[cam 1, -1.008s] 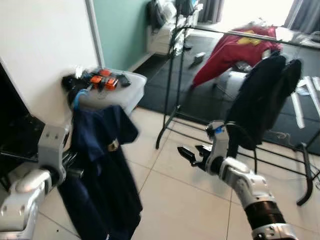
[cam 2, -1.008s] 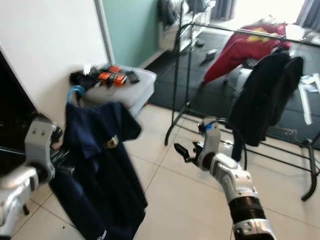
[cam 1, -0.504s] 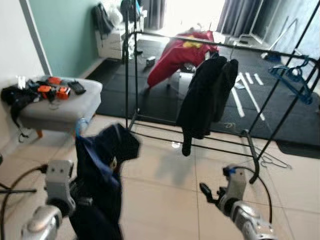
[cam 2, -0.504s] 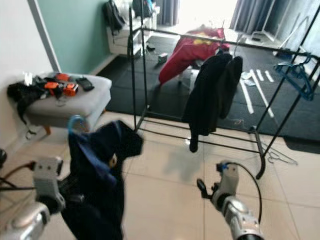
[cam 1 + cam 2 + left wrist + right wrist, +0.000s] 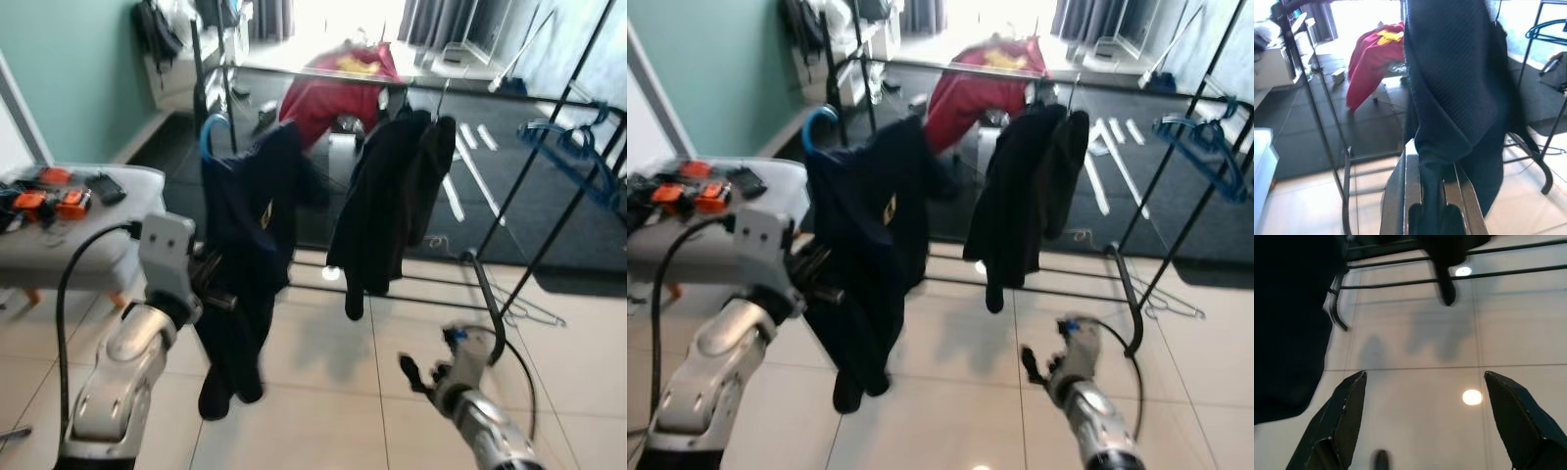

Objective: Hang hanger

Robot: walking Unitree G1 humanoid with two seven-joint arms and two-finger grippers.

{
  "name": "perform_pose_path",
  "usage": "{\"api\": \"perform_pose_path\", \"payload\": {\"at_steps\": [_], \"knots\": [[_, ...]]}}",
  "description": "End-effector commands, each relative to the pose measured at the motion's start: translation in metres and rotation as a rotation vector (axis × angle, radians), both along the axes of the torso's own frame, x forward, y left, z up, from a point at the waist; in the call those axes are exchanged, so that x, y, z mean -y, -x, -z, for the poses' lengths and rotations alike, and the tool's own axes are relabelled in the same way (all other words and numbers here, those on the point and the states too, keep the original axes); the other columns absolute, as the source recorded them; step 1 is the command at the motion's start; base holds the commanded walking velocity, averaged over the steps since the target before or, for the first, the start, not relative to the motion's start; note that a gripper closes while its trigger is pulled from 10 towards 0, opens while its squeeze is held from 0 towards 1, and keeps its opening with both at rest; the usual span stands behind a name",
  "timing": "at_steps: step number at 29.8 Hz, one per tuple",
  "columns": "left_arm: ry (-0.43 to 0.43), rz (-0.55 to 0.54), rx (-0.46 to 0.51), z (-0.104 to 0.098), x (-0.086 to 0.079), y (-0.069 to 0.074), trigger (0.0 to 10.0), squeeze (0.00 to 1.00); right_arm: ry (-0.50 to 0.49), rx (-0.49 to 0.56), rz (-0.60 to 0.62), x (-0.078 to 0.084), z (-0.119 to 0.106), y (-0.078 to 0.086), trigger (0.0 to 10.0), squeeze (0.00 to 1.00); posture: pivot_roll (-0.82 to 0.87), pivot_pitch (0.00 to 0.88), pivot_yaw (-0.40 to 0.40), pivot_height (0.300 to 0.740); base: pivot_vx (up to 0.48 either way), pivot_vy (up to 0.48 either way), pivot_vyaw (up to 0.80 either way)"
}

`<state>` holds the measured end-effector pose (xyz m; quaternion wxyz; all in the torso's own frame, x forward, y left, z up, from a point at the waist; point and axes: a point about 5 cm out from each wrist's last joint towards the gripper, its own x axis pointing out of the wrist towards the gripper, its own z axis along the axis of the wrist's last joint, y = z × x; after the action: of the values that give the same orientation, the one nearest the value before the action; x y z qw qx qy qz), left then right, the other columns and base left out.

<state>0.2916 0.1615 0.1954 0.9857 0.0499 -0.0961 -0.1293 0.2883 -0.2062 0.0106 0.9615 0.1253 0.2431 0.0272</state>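
Left eye view: we judge transport step. Left pincer (image 5: 220,294) grips the dark navy garment on its blue plastic hanger (image 5: 209,134), at 8 o'clock of the black metal rail (image 5: 323,73). Right pincer (image 5: 1425,426) wide, idle. Next: lift hook over rail.

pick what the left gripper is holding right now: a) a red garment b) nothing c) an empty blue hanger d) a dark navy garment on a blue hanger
d: the left gripper has its fingers closed on a dark navy garment that hangs from a blue hanger, held up in front of the clothes rack.
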Motion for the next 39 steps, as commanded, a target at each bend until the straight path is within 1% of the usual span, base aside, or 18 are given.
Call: {"api": "perform_pose_path", "payload": {"at_steps": [1,2,4,9,10,13,16,17,18,20,22,24,29,31,32,33,36,39], "knots": [[-0.02,0.028,0.008,-0.004,0.012,-0.002,10.0,0.0,0.016,-0.028,0.025,0.01,0.009,0.009,10.0,0.0,-0.05,0.054,-0.008,0.74,0.48,0.0,0.0],[-0.02,0.028,0.008,-0.004,0.012,-0.002,10.0,0.0,0.016,-0.028,0.025,0.01,0.009,0.009,10.0,0.0,-0.05,0.054,-0.008,0.74,0.48,0.0,0.0],[-0.047,0.046,-0.002,-0.006,0.025,-0.007,10.0,0.0,0.014,-0.018,0.028,0.01,0.009,0.006,10.0,0.0,-0.06,0.052,-0.005,0.74,0.48,0.0,0.0],[-0.1,0.021,-0.04,-0.006,0.034,-0.015,10.0,0.0,0.011,-0.013,0.03,0.009,0.008,0.003,10.0,0.0,-0.06,0.052,-0.004,0.74,0.48,0.0,0.0],[-0.1,0.021,-0.04,-0.006,0.034,-0.015,10.0,0.0,0.011,-0.013,0.03,0.009,0.008,0.003,10.0,0.0,-0.06,0.052,-0.004,0.74,0.48,0.0,0.0],[-0.145,-0.086,-0.104,-0.003,0.03,-0.024,10.0,0.0,0.008,-0.008,0.031,0.008,0.008,0.002,10.0,0.0,-0.06,0.052,-0.001,0.74,0.48,0.0,0.0],[-0.152,-0.11,-0.119,-0.002,0.028,-0.026,10.0,0.0,0.007,-0.007,0.03,0.008,0.008,0.001,10.0,0.0,-0.06,0.052,0.001,0.74,0.48,0.0,0.0],[-0.148,-0.151,-0.154,0.002,0.023,-0.028,10.0,0.0,0.006,0.0,0.028,0.007,0.006,0.0,10.0,0.0,-0.06,0.052,0.001,0.74,0.48,0.0,0.0],[-0.148,-0.151,-0.154,0.002,0.023,-0.028,10.0,0.0,0.006,0.0,0.028,0.007,0.006,0.0,10.0,0.0,-0.06,0.052,0.001,0.74,0.48,0.0,0.0],[-0.141,-0.201,-0.192,0.007,0.017,-0.031,10.0,0.0,0.004,0.013,0.022,0.005,0.003,-0.003,10.0,0.0,-0.06,0.051,-0.001,0.74,0.48,0.0,0.0],[-0.132,-0.201,-0.196,0.008,0.017,-0.031,10.0,0.0,0.004,0.02,0.019,0.004,0.001,-0.004,10.0,0.0,-0.06,0.051,0.001,0.74,0.48,0.0,0.0],[-0.134,-0.159,-0.182,0.004,0.032,-0.034,10.0,0.0,0.003,0.039,0.011,0.003,-0.002,-0.008,10.0,0.0,-0.06,0.049,0.003,0.74,0.48,0.0,0.0],[-0.134,-0.154,-0.181,0.003,0.035,-0.034,10.0,0.0,0.003,0.042,0.01,0.003,-0.002,-0.008,10.0,0.0,-0.06,0.049,0.003,0.74,0.48,0.0,0.0],[-0.125,-0.134,-0.174,0.001,0.049,-0.036,10.0,0.0,0.001,0.05,0.006,0.0,-0.003,-0.009,10.0,0.0,-0.07,0.047,0.007,0.74,0.48,0.0,0.0],[-0.125,-0.134,-0.174,0.001,0.049,-0.036,10.0,0.0,0.001,0.05,0.006,0.0,-0.003,-0.009,10.0,0.0,-0.07,0.047,0.007,0.74,0.48,0.0,0.0],[-0.116,-0.118,-0.164,-0.002,0.057,-0.037,10.0,0.0,0.001,0.057,0.004,-0.001,-0.004,-0.009,10.0,0.0,-0.07,0.046,0.01,0.74,0.48,0.0,0.0],[-0.114,-0.116,-0.163,-0.002,0.059,-0.037,10.0,0.0,0.001,0.059,0.004,-0.001,-0.004,-0.009,10.0,0.0,-0.07,0.046,0.01,0.74,0.48,0.0,0.0],[-0.138,-0.075,-0.143,-0.004,0.066,-0.038,10.0,0.0,0.006,0.059,0.006,0.0,-0.005,-0.009,10.0,0.0,-0.07,0.045,0.009,0.74,0.48,0.0,0.0]]}}
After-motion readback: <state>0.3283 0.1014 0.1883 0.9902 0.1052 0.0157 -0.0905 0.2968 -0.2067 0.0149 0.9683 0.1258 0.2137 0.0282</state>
